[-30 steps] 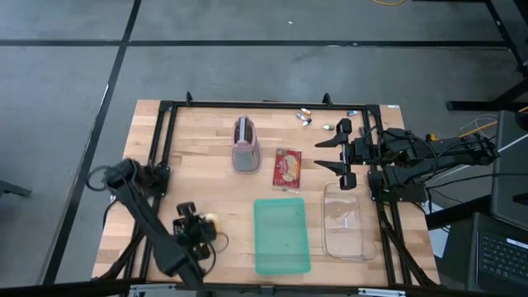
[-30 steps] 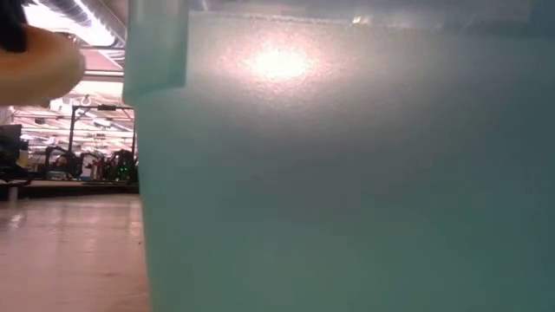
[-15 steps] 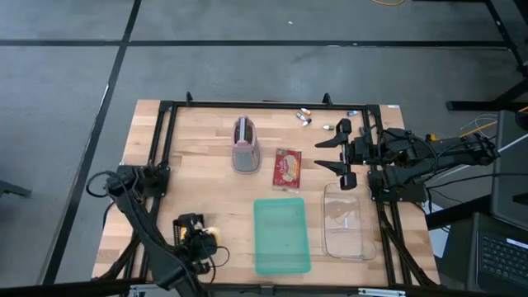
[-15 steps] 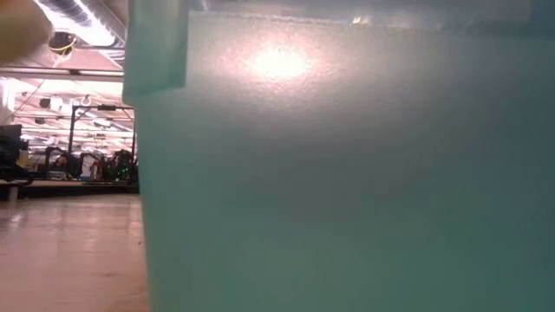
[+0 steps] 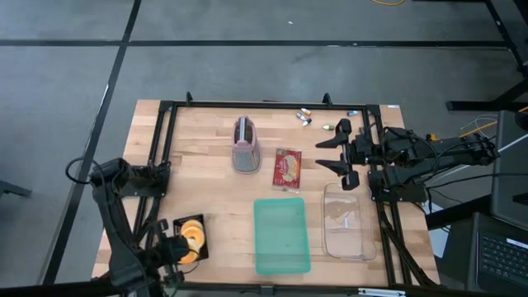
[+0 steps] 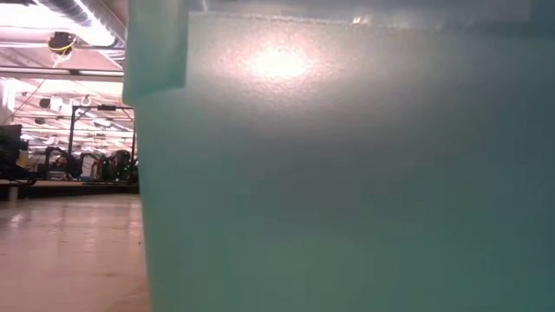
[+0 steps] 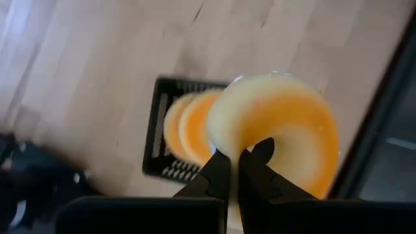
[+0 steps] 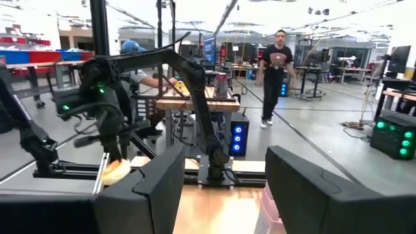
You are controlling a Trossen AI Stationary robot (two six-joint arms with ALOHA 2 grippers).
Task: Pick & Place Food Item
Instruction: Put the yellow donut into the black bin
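My left gripper [image 5: 175, 250] is at the table's near left corner, shut on an orange-and-cream ring-shaped food item [image 7: 279, 123], which also shows in the high view [image 5: 190, 251]. Below it a small black rack [image 7: 156, 149] holding orange slices [image 5: 196, 230] lies on the wood. My right gripper [image 5: 345, 156] hangs open and empty at the right, beyond the clear container [image 5: 346, 221]; its fingers stand apart in the right wrist view [image 8: 221, 188]. The green container [image 5: 282, 236] fills the low view [image 6: 347, 173]. My left gripper pinches the ring's band [image 7: 227, 146] between its two fingers, beside the hole; one fingertip [image 7: 263, 148] shows at the hole's edge. The fingertips cover the place of contact. The ring is lifted clear of the table, over the black rack.
A pink toaster-like thing [image 5: 245, 143] and a red packet [image 5: 287, 167] lie at mid-table. Small items [image 5: 306, 118] lie by the far edge. The black frame rails [image 5: 162, 148] run along the table's sides. People stand in the room beyond [image 8: 272, 71].
My left gripper has gone toward the table's near edge and somewhat left with the ring, and has turned about. The ring has gone up and left out of the low view. The black rack with its orange slices now shows where the gripper stood.
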